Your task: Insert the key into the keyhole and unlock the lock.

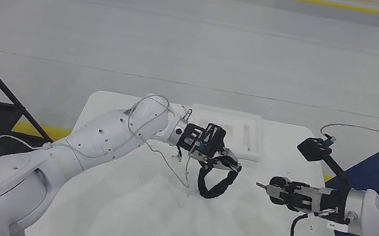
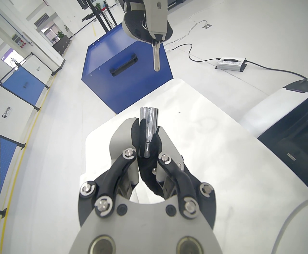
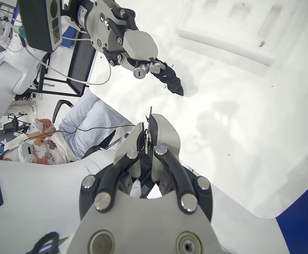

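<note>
White table [image 1: 121, 212] centre: left pincer [image 2: 145, 131] clamps lock [image 2: 149, 116], right pincer [image 3: 146, 131] clamps key [image 2: 156, 57], open gap between them.

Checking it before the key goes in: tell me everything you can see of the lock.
The lock is a cable lock: a short, shiny, chrome-looking cylinder joined to a black, fabric-looking cable that curves into a loop. The left gripper is shut on the cylinder, holding it above the table. Its round end face, with the keyhole, points toward the key, which is apart from it, not inserted.
</note>
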You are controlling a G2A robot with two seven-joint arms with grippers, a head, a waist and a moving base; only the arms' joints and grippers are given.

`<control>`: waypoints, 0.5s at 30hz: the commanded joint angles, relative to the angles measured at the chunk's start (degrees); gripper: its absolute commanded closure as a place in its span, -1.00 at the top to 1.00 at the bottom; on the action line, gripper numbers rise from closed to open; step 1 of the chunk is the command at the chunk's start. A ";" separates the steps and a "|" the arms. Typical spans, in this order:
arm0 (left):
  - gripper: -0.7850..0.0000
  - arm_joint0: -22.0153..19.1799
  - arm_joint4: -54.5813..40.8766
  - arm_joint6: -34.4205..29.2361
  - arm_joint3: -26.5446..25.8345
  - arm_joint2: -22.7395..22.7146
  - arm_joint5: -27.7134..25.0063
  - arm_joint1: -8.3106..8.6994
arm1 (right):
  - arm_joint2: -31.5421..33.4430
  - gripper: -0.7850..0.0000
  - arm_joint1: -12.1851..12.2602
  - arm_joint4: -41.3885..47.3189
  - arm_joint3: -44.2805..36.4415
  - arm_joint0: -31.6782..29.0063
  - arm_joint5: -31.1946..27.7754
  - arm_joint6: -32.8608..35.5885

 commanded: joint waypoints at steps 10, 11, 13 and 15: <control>-1.00 -2.79 3.49 9.69 9.99 3.78 3.71 -6.67 | -1.80 -1.00 1.11 -4.64 -3.75 0.92 4.29 -2.81; -1.00 -2.81 3.53 10.43 10.70 3.90 3.87 -7.05 | -2.01 -1.00 1.19 -4.79 -3.99 0.91 4.58 -3.11; -1.00 -2.86 3.94 11.73 11.86 4.17 4.23 -7.74 | -2.38 -1.00 1.32 -4.81 -4.24 0.88 5.38 -3.91; -1.00 -2.77 4.07 12.37 12.64 4.45 4.81 -8.37 | -2.86 -1.00 1.45 -4.88 -4.40 0.85 6.17 -4.69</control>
